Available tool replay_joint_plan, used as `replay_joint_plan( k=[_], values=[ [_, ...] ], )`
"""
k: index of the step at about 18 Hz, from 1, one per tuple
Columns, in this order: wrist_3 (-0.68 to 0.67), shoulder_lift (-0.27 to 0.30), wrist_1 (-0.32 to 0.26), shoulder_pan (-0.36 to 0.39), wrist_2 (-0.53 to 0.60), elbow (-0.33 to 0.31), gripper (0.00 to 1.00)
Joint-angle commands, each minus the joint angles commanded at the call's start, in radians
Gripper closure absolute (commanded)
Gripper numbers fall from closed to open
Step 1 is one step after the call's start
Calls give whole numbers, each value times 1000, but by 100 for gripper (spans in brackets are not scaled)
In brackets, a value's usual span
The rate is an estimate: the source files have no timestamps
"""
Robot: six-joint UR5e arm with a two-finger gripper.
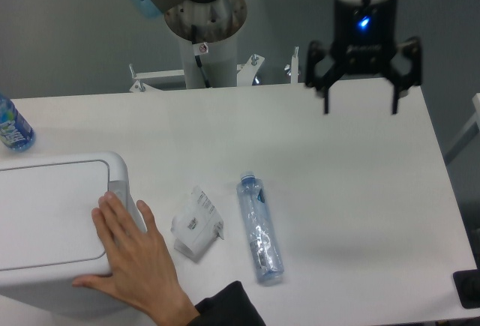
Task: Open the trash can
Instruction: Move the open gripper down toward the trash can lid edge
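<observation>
The trash can [52, 213] is a large white boxy bin at the left front of the table, its flat lid shut. Its small grey latch [118, 189] sits at the right edge of the lid. A person's hand [139, 266] rests on the bin's right front corner, fingers next to the latch. My gripper [359, 105] hangs high over the far right part of the table, far from the bin. Its two black fingers are spread wide and hold nothing.
An empty clear plastic bottle [259, 228] lies on the table in the middle front. A crumpled white carton [196, 223] lies to its left. A blue-labelled bottle [11, 125] stands at the far left edge. The arm's base [204, 26] stands behind the table.
</observation>
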Motion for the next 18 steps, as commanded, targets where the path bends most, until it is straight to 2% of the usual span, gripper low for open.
replay_joint_plan(
  k=[6,8,13,15,18],
  values=[
    [-2,6,-2,-3,-5,0,0],
    [-14,0,-2,-24,-6,2,0],
    [-202,-52,2,-129,-6,9,0],
    [-250,-69,29,-169,-17,12,0],
    [-372,-100,70,-186,-131,12,0]
  ],
)
